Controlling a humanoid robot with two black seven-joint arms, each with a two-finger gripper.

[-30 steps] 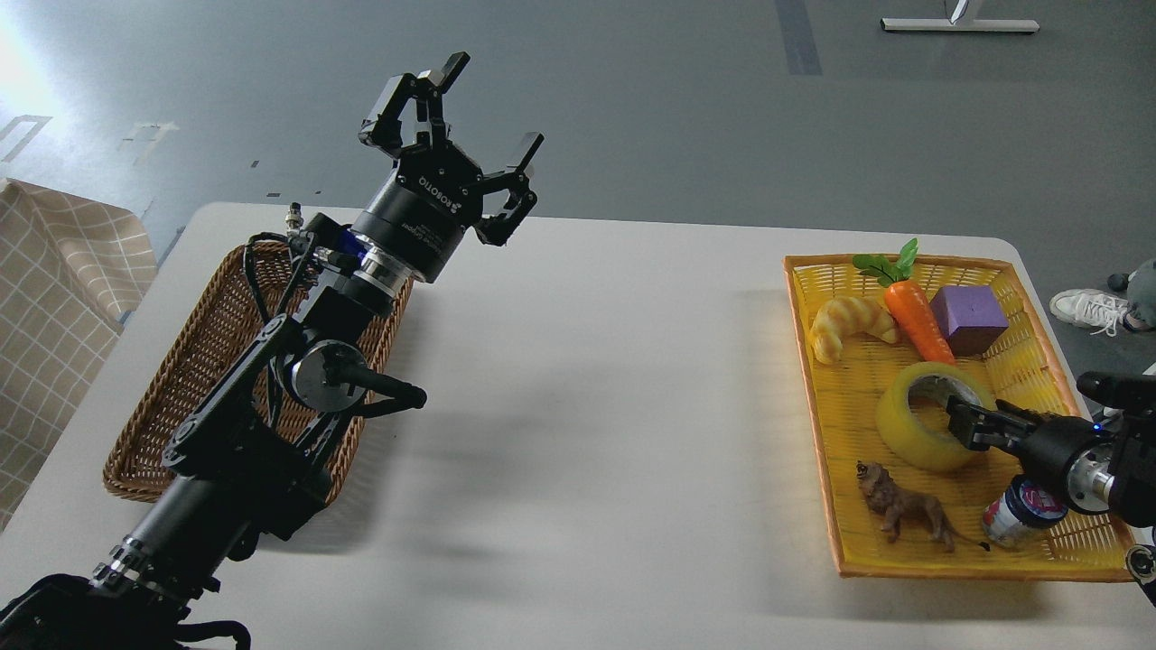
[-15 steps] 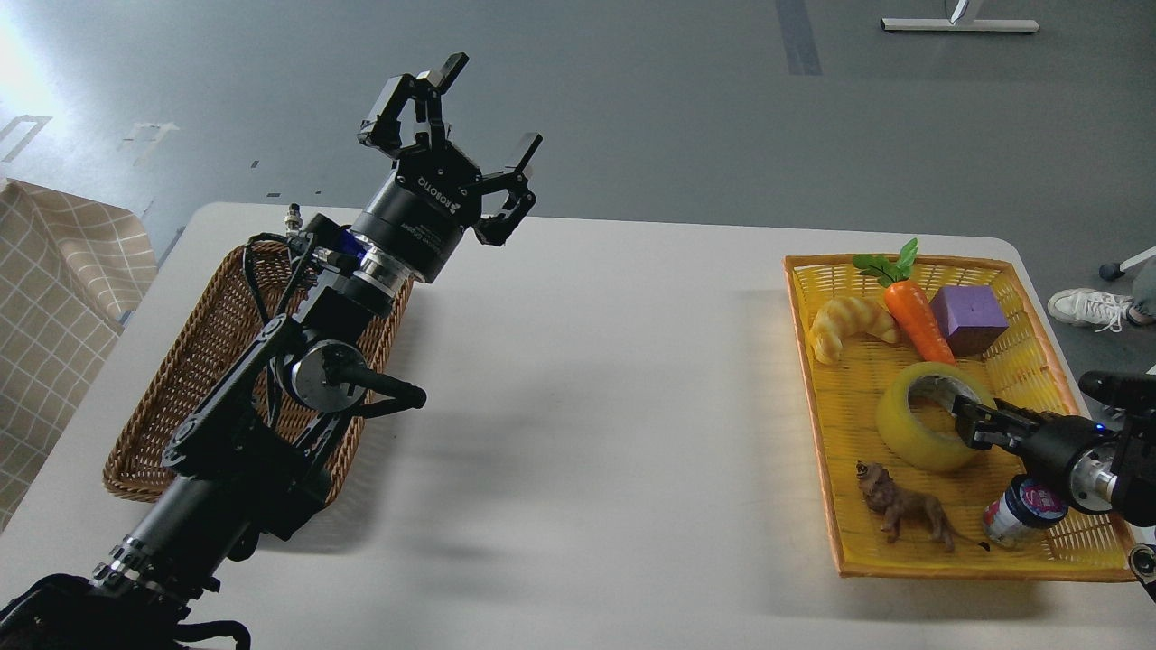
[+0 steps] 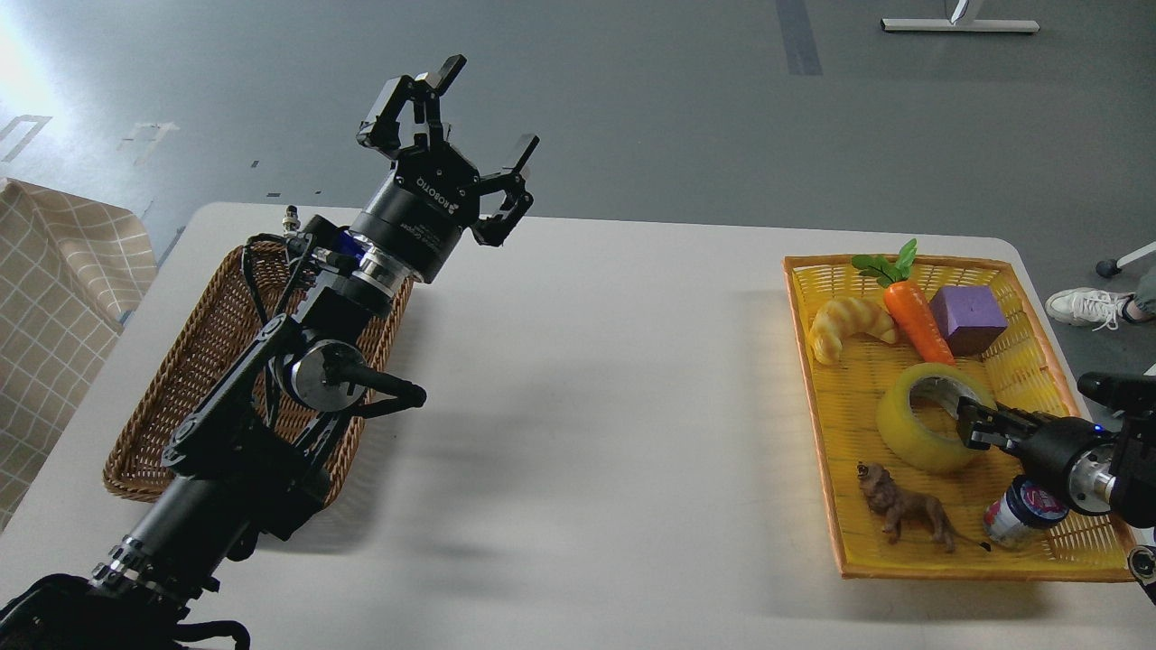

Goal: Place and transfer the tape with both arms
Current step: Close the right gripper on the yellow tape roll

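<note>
The tape (image 3: 914, 424), a yellow roll with a grey-white core, lies in the yellow basket (image 3: 817, 379) on the table's right side. My right gripper (image 3: 968, 426) comes in from the right edge and sits at the roll's right rim, by the core opening. It looks small and dark, but its fingers can be told apart. My left gripper (image 3: 470, 113) is raised above the table's far left edge, fingers spread wide and empty, far from the tape.
A brown wicker basket (image 3: 194, 361) lies under my left arm. The yellow basket also holds a croissant toy (image 3: 847, 323), a carrot (image 3: 915, 316), a purple block (image 3: 966, 318), a toy lion (image 3: 903, 513) and a small can (image 3: 1020, 513). A checked cloth (image 3: 54, 298) is at far left.
My right gripper has stayed in place at the tape's rim, but its jaws have closed further. The tape and my left arm have barely moved.
</note>
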